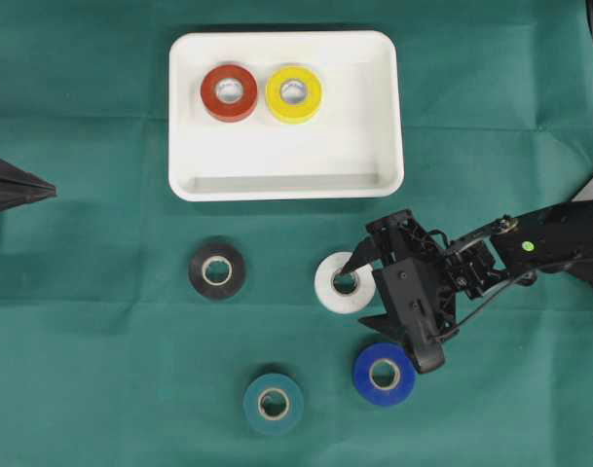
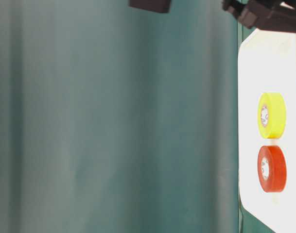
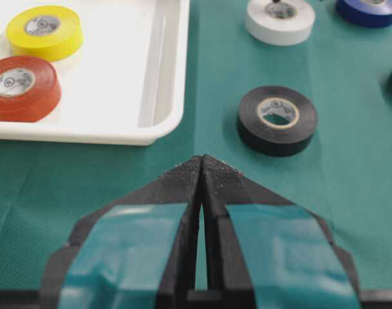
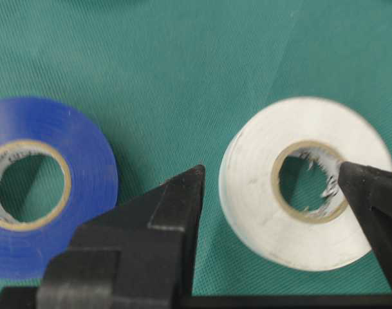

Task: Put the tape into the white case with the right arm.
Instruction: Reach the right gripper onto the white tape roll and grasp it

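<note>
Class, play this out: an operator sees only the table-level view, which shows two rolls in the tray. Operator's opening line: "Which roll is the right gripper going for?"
Observer: The white roll; the right gripper is still above it, no finger in the hole yet.
Operator: Is it gripped?
Observer: No, the jaws are open.
Operator: What else is outside the tray?
Observer: The black roll, teal roll and blue roll.

No lettering can be read. The paper cores of the red tape roll [image 3: 22, 87] and yellow tape roll [image 3: 44, 31] carry small printed marks, too blurred to make out.
</note>
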You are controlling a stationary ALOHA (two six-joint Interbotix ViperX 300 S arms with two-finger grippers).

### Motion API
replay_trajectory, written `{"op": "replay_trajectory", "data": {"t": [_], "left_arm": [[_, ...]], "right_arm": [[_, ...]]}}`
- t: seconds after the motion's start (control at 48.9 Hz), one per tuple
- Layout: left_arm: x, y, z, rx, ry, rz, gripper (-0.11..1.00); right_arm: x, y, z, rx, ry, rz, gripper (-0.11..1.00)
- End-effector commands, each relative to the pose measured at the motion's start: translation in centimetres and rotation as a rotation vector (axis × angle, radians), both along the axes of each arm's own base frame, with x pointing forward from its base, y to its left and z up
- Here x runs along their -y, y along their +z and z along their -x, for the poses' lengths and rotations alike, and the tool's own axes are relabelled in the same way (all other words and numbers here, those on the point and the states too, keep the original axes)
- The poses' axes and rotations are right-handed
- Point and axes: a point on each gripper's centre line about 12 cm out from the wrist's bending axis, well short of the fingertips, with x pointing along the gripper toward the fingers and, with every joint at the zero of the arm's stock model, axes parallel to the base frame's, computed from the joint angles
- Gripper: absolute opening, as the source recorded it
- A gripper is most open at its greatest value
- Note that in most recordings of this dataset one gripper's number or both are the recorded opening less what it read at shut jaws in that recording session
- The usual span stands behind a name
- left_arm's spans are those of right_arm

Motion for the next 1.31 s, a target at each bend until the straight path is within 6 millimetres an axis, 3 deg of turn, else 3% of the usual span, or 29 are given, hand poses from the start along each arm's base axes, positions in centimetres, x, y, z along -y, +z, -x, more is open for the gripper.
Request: {"op": "replay_trajectory", "data": {"t": [0.0, 0.184, 0.553, 0.635, 0.757, 0.819, 1.146, 1.29], "left_arm": [[-0.1, 0.5, -0.1, 0.014, 0.003, -0.001, 0.01], [-0.1, 0.4, -0.1, 0.012, 0.003, -0.001, 0.01], [-0.1, 0.4, -0.1, 0.012, 0.003, -0.001, 0.01], [-0.1, 0.4, -0.1, 0.012, 0.003, -0.001, 0.01], [-0.1, 0.4, -0.1, 0.012, 0.003, -0.001, 0.01], [-0.1, 0.4, -0.1, 0.012, 0.003, -0.001, 0.01], [-0.1, 0.4, -0.1, 0.012, 0.003, -0.001, 0.01], [0.0, 0.5, -0.1, 0.014, 0.002, -0.001, 0.01]], "right_arm": [[-0.3, 0.3, -0.6, 0.018, 0.007, -0.006, 0.50], [-0.4, -1.0, -0.7, -0.018, 0.009, 0.000, 0.50], [-0.4, -1.0, -1.1, -0.017, 0.003, -0.002, 0.48], [-0.4, -0.9, -1.1, -0.016, 0.003, -0.002, 0.42], [-0.4, -0.9, -1.2, -0.014, 0.003, -0.003, 0.15], [-0.4, -0.9, -1.2, -0.014, -0.001, -0.004, 0.08], [-0.5, -0.5, -1.3, -0.004, 0.003, -0.006, 0.04], [-0.5, 0.8, -1.3, 0.026, 0.001, -0.007, 0.04]]}}
